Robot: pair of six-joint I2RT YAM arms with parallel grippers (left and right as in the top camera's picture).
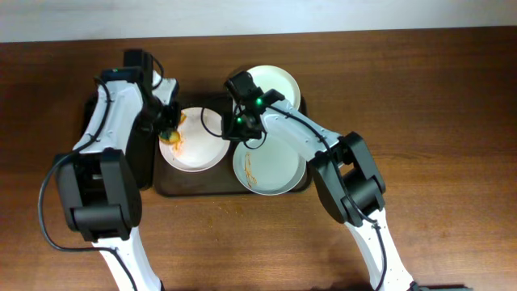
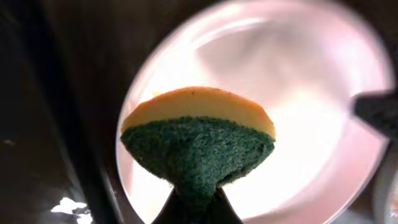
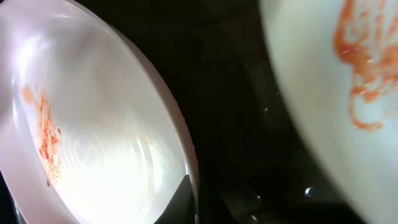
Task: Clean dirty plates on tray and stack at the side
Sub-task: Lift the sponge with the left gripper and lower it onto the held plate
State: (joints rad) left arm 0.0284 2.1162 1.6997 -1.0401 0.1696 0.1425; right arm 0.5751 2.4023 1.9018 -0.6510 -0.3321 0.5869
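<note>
Overhead view with both wrist views. Three plates sit on one tray (image 1: pixel 198 184): the left plate (image 1: pixel 202 149) at the middle of the tray's left half, the far-right plate (image 1: pixel 279 85) at its far right corner and overhanging the rim, and the near-right plate (image 1: pixel 275 166) at its near right corner.

The left gripper (image 1: pixel 170 123) is closed on one sponge (image 2: pixel 198 146), pinched at its narrow end. The green scouring side faces the wrist camera and the yellow side faces away. The sponge's wide edge sits over the left plate; whether it touches the plate cannot be told.

The coming wipe turns on one relation — the orange smear (image 1: pixel 176 144) lies on the side of the left plate toward the tray's left edge, right beside the sponge. The left arm is therefore the nearer one.

The right gripper (image 1: pixel 242 123) has its jaws together at the opposite rim of the same plate. Whether it nips that rim cannot be told.

State of the plates — the near-right plate carries streaks and the far-right plate looks plain white. None has yet been stacked at the side.
</note>
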